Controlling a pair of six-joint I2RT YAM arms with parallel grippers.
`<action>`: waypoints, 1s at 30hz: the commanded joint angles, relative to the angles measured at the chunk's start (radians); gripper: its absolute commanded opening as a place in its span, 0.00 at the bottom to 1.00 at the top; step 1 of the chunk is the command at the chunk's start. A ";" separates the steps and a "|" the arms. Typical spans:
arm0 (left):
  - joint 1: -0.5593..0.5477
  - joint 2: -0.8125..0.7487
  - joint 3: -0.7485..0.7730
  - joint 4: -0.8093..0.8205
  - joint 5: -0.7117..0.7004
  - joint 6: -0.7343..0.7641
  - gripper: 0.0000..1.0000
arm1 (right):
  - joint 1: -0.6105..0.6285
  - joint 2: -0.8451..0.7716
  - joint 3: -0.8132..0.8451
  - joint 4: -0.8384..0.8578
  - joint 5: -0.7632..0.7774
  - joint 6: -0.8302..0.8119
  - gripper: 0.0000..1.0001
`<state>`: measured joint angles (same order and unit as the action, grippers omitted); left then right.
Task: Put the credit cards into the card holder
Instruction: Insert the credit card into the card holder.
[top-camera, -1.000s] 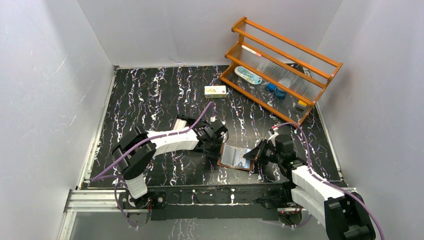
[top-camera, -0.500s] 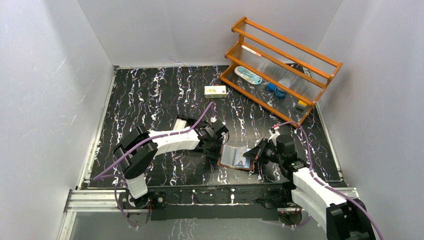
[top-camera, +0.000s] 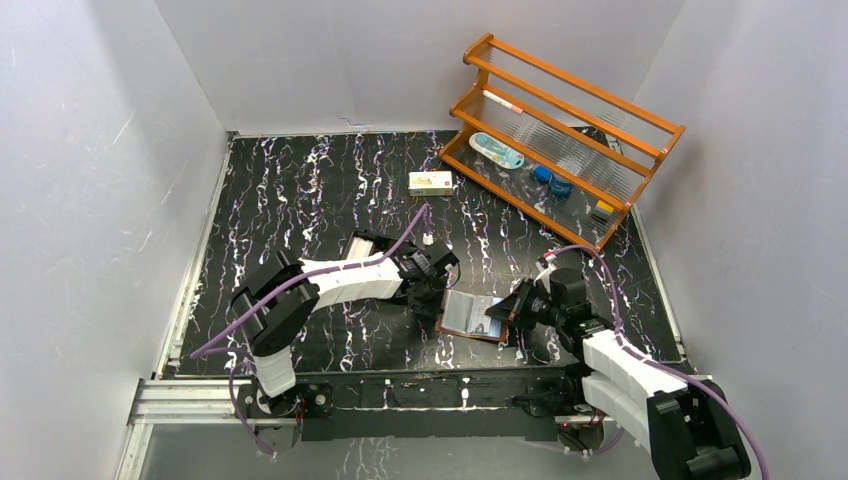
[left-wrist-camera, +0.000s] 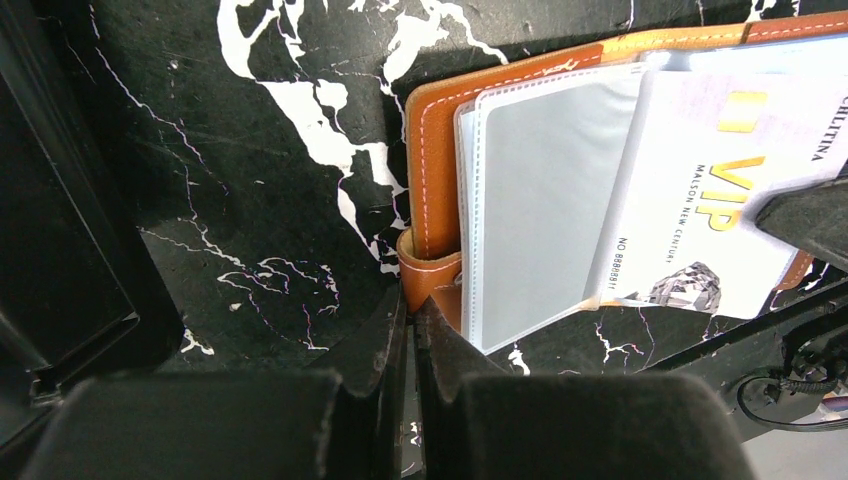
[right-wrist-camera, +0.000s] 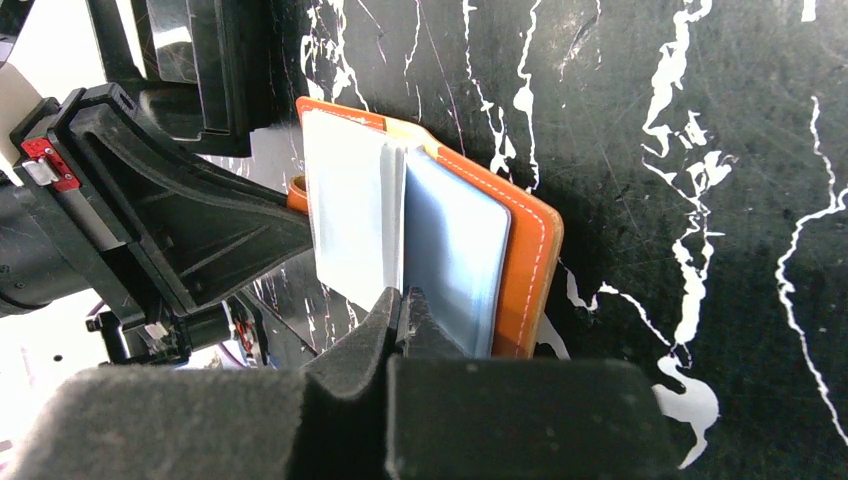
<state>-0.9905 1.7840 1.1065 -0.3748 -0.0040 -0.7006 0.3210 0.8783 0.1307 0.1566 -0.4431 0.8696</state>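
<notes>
The brown card holder (top-camera: 472, 316) lies open on the black marbled table, its clear pockets facing up. My left gripper (top-camera: 437, 291) is shut on its snap tab (left-wrist-camera: 428, 282) at the holder's left edge. My right gripper (top-camera: 499, 319) is shut on a white credit card marked VIP (left-wrist-camera: 700, 190). The card lies across the clear pockets (left-wrist-camera: 535, 190), part way in. In the right wrist view the jaws (right-wrist-camera: 405, 300) pinch the card's near edge between a white sheet (right-wrist-camera: 345, 215) and a pale blue one (right-wrist-camera: 450, 250). Other cards are not clearly seen.
A black tray (top-camera: 365, 246) lies just behind my left arm. A white-and-yellow carton (top-camera: 430, 181) sits further back. A wooden rack (top-camera: 570, 125) with small items stands at the back right. White walls close in the table.
My right gripper has stayed in place with the card, over the holder. The left gripper keeps its hold on the tab, almost unmoved.
</notes>
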 joint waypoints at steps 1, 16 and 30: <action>-0.005 -0.005 0.029 -0.023 -0.014 -0.002 0.00 | -0.002 0.031 -0.001 0.088 -0.027 -0.002 0.00; -0.008 -0.013 0.023 -0.028 -0.025 -0.006 0.00 | -0.002 -0.081 0.046 -0.054 0.025 -0.032 0.00; -0.016 -0.013 0.016 -0.029 -0.031 -0.016 0.00 | -0.002 0.004 0.016 0.070 -0.017 0.006 0.00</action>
<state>-0.9970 1.7847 1.1080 -0.3767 -0.0193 -0.7113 0.3210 0.8627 0.1402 0.1699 -0.4492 0.8795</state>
